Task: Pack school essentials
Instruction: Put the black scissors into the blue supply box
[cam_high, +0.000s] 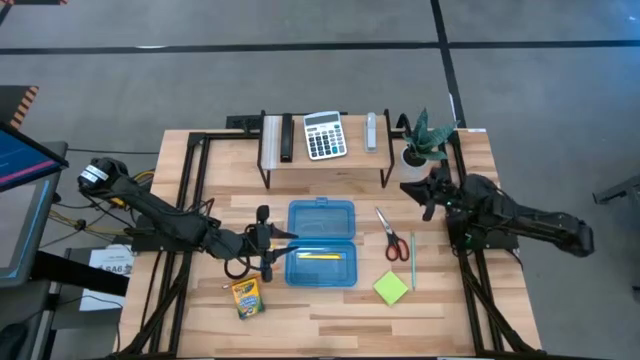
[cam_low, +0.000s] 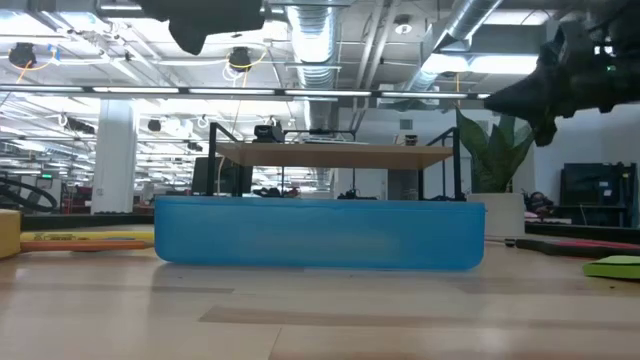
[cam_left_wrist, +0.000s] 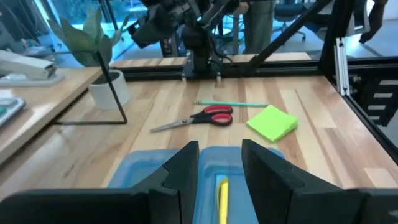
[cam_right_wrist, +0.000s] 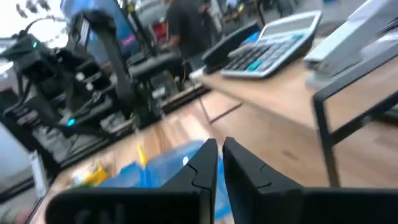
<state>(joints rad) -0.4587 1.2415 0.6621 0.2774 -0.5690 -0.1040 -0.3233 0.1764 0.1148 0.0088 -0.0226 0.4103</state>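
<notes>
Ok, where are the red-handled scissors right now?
In the high view the red-handled scissors lie flat on the table's right half, between the open blue case and the thin green pen, with the sticky-note pad nearer the front edge.

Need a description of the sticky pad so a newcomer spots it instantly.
Start at the open blue box mid-table. Go toward the right arm's side, past the scissors and thin green pen. The pad is the flat lime-green square below them, the only square thing there.
</notes>
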